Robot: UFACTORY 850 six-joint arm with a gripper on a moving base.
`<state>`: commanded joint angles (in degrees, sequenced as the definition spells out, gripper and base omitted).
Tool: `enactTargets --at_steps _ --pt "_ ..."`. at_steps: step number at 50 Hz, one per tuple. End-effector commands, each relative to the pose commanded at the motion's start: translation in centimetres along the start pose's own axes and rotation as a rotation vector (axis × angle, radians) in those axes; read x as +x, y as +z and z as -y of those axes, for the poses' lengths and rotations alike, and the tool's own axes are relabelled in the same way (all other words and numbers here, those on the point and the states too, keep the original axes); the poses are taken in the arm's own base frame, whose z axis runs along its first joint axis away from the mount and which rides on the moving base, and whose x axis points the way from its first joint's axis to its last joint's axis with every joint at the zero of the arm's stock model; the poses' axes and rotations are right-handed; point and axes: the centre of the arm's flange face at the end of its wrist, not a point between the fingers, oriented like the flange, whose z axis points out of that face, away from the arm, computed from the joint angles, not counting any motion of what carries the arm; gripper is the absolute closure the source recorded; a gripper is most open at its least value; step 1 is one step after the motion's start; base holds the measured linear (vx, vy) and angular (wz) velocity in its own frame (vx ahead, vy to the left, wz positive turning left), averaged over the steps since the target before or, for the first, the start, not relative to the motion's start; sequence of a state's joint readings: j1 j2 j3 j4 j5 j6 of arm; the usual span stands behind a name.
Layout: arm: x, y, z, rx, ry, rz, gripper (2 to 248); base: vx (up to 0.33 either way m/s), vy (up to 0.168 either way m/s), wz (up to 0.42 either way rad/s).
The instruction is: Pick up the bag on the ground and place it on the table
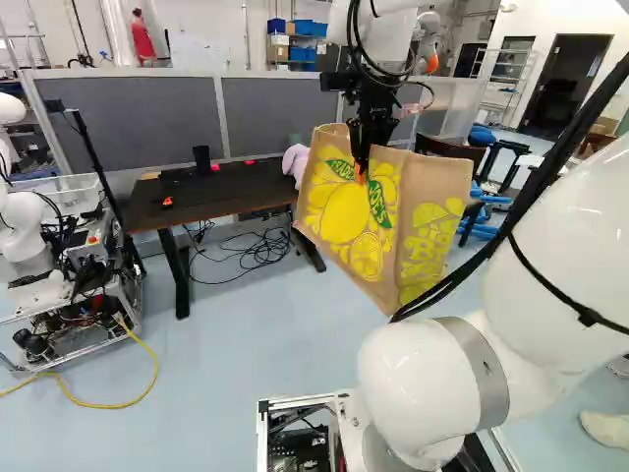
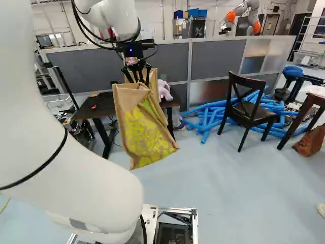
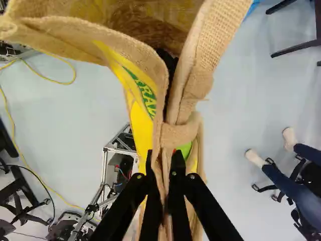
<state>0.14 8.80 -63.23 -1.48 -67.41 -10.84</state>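
Note:
In the left base view my gripper (image 1: 363,157) points down, with the tan bag (image 1: 346,211) with yellow fruit prints hanging from it in the air. The wrist view has the gripper (image 3: 164,175) shut on the bag's gathered rim and handle (image 3: 179,134), which lie between its two fingers; the bag's mouth gapes ahead of them. The dark table (image 1: 224,202) stands behind and to the left of the bag in the left base view. In the right base view the bag (image 2: 144,129) hides part of the table (image 2: 101,109).
A pinkish plush toy (image 2: 164,90) is by the table's right end, and a black cup (image 1: 202,159) stands on top. A dark chair (image 2: 248,109) and blue tubes (image 2: 205,118) are to the right. Another robot (image 1: 59,246) stands left of the table, a yellow cable (image 1: 138,391) near it.

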Motion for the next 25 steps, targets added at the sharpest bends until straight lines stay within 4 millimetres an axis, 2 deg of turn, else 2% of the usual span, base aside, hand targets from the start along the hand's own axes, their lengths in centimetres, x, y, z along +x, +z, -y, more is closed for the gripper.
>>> enactTargets --at_steps 25 --pt "0.0 0.0 0.0 0.0 0.0 0.0 228 0.0 0.0 0.0"
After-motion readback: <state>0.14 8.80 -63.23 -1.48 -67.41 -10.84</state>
